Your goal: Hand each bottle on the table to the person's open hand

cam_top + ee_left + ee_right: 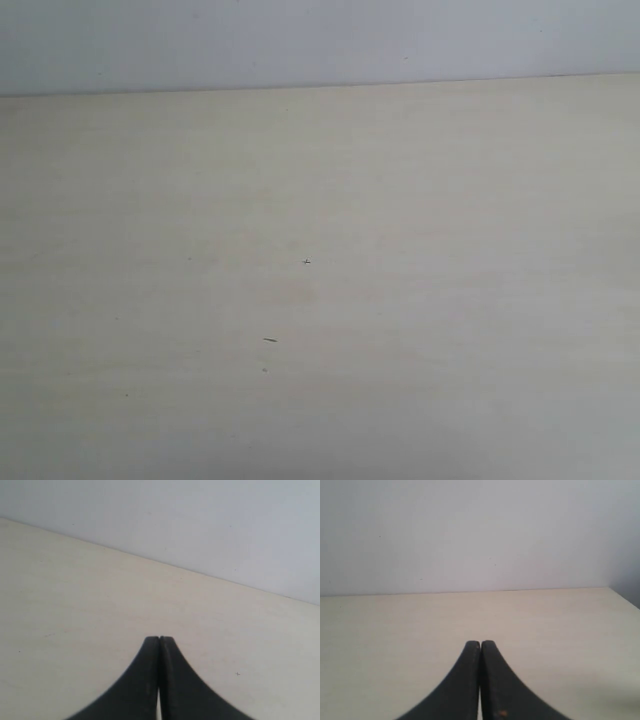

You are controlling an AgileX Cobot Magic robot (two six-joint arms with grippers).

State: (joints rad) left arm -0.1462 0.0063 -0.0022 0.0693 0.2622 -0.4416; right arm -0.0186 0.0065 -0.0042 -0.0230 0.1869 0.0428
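The pale cream table (400, 200) fills the exterior view, and neither arm shows there. No bottle is in any view, and the person's open hand is out of view too. In the left wrist view my left gripper (159, 640) is shut, its black fingers pressed together with nothing between them, above bare tabletop (75, 605). In the right wrist view my right gripper (480, 644) is shut the same way and holds nothing, over bare tabletop (560, 625).
A plain grey-white wall (320, 40) rises behind the table's far edge. A few tiny dark specks (306, 262) mark the tabletop. The table's corner and side edge (620, 596) show in the right wrist view.
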